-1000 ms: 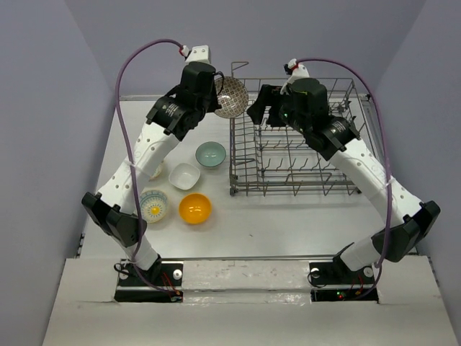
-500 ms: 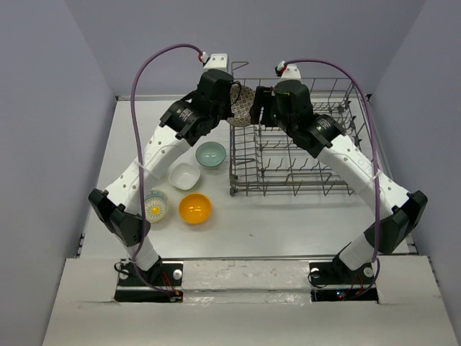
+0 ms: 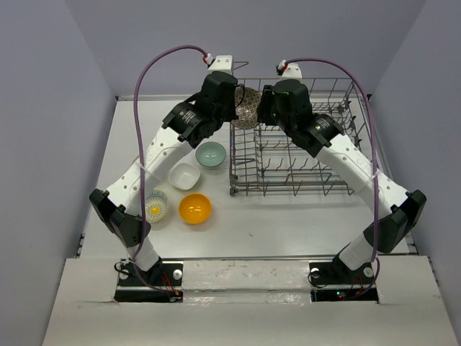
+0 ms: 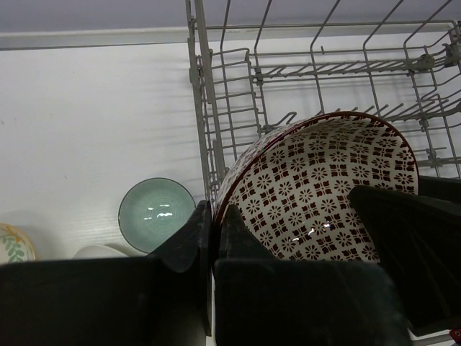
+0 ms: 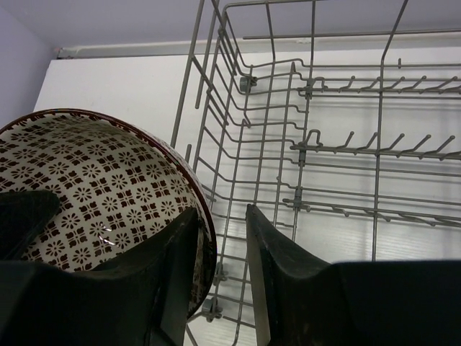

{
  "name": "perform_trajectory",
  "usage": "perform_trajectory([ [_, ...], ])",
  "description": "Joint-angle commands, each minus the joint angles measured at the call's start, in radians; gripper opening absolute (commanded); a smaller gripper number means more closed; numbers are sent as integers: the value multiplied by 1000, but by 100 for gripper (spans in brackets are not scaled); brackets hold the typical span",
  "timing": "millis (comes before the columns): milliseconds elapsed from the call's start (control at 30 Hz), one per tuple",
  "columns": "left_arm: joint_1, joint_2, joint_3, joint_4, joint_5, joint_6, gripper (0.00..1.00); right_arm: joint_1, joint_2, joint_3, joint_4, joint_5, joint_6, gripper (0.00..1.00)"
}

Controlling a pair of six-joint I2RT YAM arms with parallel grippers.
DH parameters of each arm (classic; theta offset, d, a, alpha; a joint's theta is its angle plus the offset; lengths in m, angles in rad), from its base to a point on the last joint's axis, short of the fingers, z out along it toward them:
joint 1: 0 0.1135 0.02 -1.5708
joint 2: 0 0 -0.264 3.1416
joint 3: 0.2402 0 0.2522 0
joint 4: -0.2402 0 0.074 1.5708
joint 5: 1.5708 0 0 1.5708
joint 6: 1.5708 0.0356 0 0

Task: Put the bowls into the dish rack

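Brown-patterned bowl (image 3: 245,108) hung at the 10 o'clock corner of the dish rack (image 3: 346,148). The left gripper (image 4: 214,218) pinched its rim. The fingers of the right gripper (image 5: 222,216) stood apart, straddling the same rim.

Glossy glazed patterned bowl (image 4: 324,194), light glinting off its smooth inside, bare grey metal wire dish rack (image 3: 295,189), shiny pale teal bowl (image 4: 156,214), glossy orange bowl (image 3: 194,208), matt white table (image 3: 288,223)

The dish rack (image 3: 295,180) lies open above (walls tall).
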State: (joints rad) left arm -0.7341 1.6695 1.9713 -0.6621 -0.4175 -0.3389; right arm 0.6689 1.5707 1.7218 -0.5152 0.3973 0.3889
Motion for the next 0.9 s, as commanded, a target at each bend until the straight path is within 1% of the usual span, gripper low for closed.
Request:
perform_trajectory([
  [0, -10, -57, 1, 113, 8, -20, 0, 1, 14, 50, 46, 26, -1, 38],
  [233, -11, -62, -14, 124, 34, -23, 0, 1, 14, 47, 67, 28, -1, 35],
  [267, -11, -63, -15, 127, 34, -25, 0, 1, 14, 48, 69, 28, 1, 31],
  [333, -10, -63, -15, 127, 36, -25, 0, 1, 15, 48, 67, 31, 2, 29],
  [433, -10, -65, -19, 125, 36, -23, 0, 1, 12, 48, 69, 43, 2, 17],
  [467, -10, -67, -23, 127, 34, -22, 0, 1, 11, 50, 67, 48, 2, 7],
  [500, -11, -67, -25, 130, 31, -23, 0, 1, 9, 48, 69, 51, 2, 1],
  [600, -11, -62, -20, 125, 14, -23, 0, 1, 0, 48, 64, 70, -2, 1],
  [633, -11, -60, -17, 122, 13, -23, 6, 1, -6, 51, 61, 78, -4, 1],
  [667, -10, -57, -11, 119, 13, -22, 29, 1, -9, 53, 57, 92, -10, 1],
  [767, -10, -53, 1, 122, 22, -14, 44, 1, -27, 65, 35, 141, -30, 1],
  [800, -10, -53, 7, 124, 22, -9, 60, 1, -35, 68, 27, 155, -36, 1],
  [833, -10, -53, 8, 124, 23, -9, 67, 1, -43, 68, 23, 167, -41, 1],
  [867, -10, -53, 17, 127, 25, -5, 78, 1, -61, 65, 21, 195, -51, 1],
])
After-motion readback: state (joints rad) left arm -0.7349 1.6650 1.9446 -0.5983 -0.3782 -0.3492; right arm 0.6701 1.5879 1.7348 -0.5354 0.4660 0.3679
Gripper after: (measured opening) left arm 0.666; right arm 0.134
